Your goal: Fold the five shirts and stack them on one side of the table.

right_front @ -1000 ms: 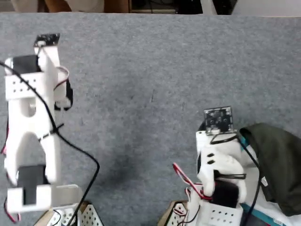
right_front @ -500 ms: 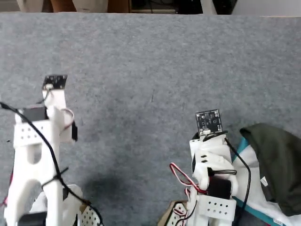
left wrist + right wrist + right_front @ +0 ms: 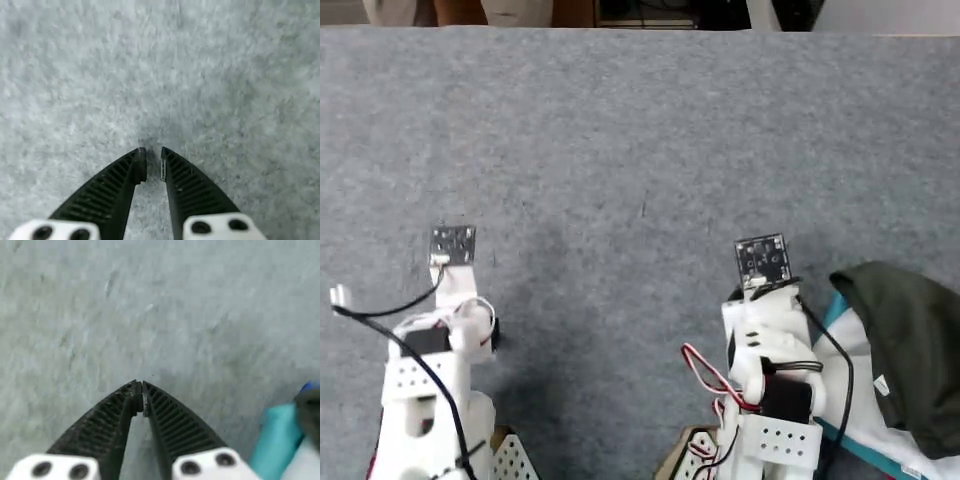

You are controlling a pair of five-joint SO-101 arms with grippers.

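High view: I see the left arm crouched at the near edge of the grey table, its wrist camera board pointing out over bare felt. The right arm sits beside it, tucked in the same way. Just right of that arm lies the pile of shirts, dark green on top, teal and white under it. The frame edge cuts the pile off, so I can't count the shirts.

Left wrist view: the left gripper hangs over bare felt with its tips a thin gap apart and nothing between them.

Right wrist view: the right gripper has its tips pressed together, empty, above the felt. A teal corner of the pile shows off to one side, cropped and blurry.
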